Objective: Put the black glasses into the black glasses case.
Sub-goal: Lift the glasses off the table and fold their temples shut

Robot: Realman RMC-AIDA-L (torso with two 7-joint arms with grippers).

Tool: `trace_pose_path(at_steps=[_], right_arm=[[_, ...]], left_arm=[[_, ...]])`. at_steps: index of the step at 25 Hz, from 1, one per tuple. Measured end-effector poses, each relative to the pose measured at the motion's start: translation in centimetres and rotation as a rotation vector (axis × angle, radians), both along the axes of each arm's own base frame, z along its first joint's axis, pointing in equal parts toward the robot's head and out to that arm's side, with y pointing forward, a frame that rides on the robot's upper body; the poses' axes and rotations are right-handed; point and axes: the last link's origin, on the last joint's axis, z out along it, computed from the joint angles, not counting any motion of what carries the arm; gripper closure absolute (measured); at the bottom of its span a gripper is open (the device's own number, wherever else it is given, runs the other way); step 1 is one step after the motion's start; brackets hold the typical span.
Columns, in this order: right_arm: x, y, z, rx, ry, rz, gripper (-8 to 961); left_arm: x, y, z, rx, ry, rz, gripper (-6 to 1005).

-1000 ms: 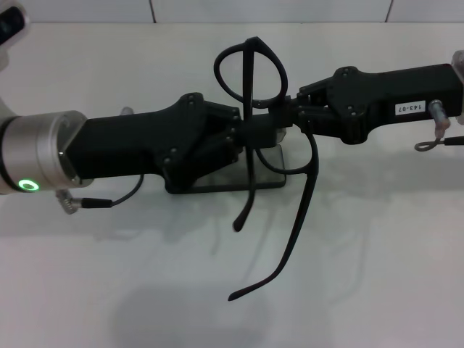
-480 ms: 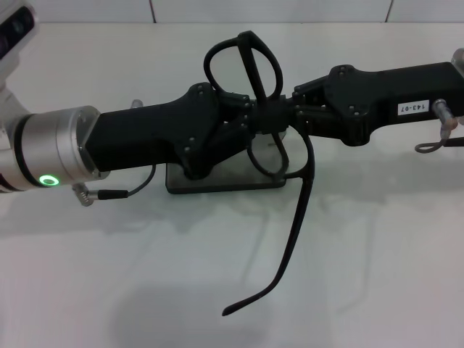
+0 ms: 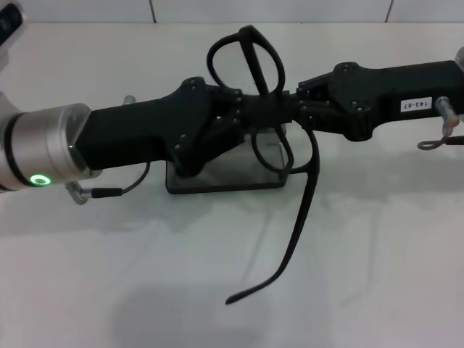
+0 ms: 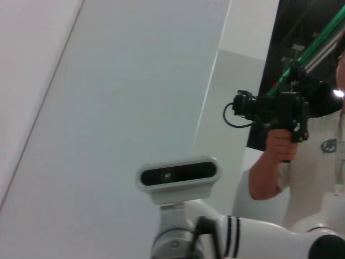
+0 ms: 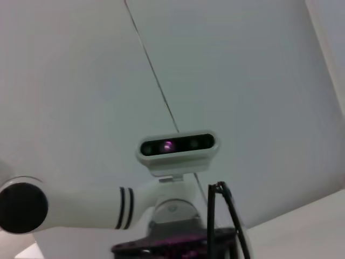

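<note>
The black glasses (image 3: 270, 72) hang in mid-air over the table in the head view, one lens tilted up and the other (image 3: 272, 150) lower. One long temple arm (image 3: 297, 225) dangles toward the table. My left gripper (image 3: 250, 116) comes in from the left and is shut at the other temple arm. From the right, my right gripper (image 3: 296, 110) is shut on the frame. The black glasses case (image 3: 217, 180) lies open on the table directly beneath both grippers, mostly hidden by them. A thin black piece of the glasses (image 5: 211, 216) shows in the right wrist view.
The white table (image 3: 377, 239) spreads around the case. Loose cables hang from my left arm (image 3: 109, 192) and right arm (image 3: 435, 141). The wrist views look at the other arm's wrist camera (image 4: 178, 174), and a person holding a black device (image 4: 280, 113) stands behind.
The shorter temple arm that hung down a second ago no longer hangs. The left gripper has shifted a little against the temple arm, and the lenses have turned. The right gripper has risen a little.
</note>
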Motion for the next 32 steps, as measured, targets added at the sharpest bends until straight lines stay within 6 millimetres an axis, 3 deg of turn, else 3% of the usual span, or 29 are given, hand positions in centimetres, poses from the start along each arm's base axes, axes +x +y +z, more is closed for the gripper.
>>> trace_pose_path(at_steps=[9,15,19,25,32], right_arm=[[1.9,1.5,0.1,0.121,-0.057,-0.073,868],[3.5,2.6,2.1,0.246,-0.032,-0.144,868],[3.6,2.9,2.8,0.275,0.015,-0.162,868],[3.3,2.9,3.0,0.284,0.061,-0.16,868],[2.3,2.6,1.6,0.186,0.119,-0.146,868]], left_arm=[[-2.1,-0.7,3.3,-0.059,0.067,0.012,995],[-5.4,-2.2,5.1,-0.088,0.191,0.084,995],[-7.5,-3.1,3.8,-0.096,0.284,0.149,994],[-8.9,-3.5,1.5,-0.08,0.369,0.202,994],[-5.9,-3.2,-2.4,-0.147,0.322,0.113,994]])
